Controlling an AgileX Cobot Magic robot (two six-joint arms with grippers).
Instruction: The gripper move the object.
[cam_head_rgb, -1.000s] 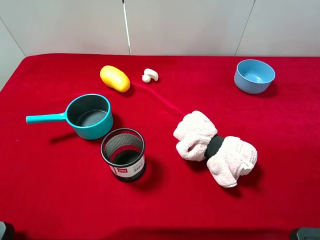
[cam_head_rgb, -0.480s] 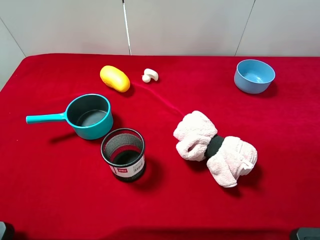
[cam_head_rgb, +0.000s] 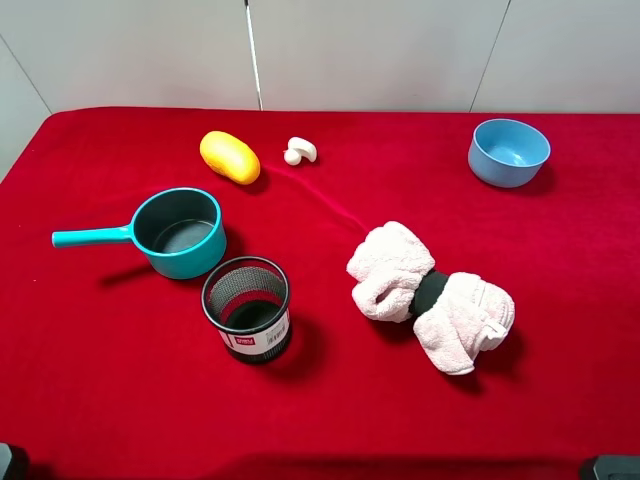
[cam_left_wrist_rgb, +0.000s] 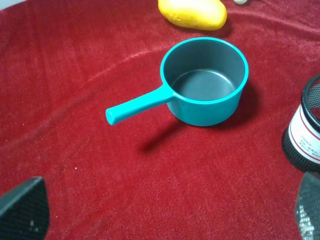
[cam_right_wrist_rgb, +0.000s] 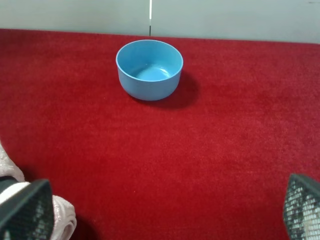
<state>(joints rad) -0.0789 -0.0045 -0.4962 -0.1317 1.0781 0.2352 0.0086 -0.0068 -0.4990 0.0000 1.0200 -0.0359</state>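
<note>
Red cloth (cam_head_rgb: 560, 400) across whole table | white towel roll (cam_head_rgb: 432, 298) right of centre | teal saucepan (cam_head_rgb: 178, 232) and mesh cup (cam_head_rgb: 247, 308) left | blue bowl (cam_head_rgb: 508, 152) far right | yellow oval (cam_head_rgb: 230, 157) far left, mushroom (cam_head_rgb: 300, 151) just right of it, untouched | grippers only at wrist-view corners: left fingertips (cam_left_wrist_rgb: 25, 207) spread, right fingertips (cam_right_wrist_rgb: 27, 210) spread, both empty

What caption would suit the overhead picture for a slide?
Red table with teal saucepan, mesh cup, yellow oval, tiny mushroom toy, blue bowl, rolled towel.
</note>
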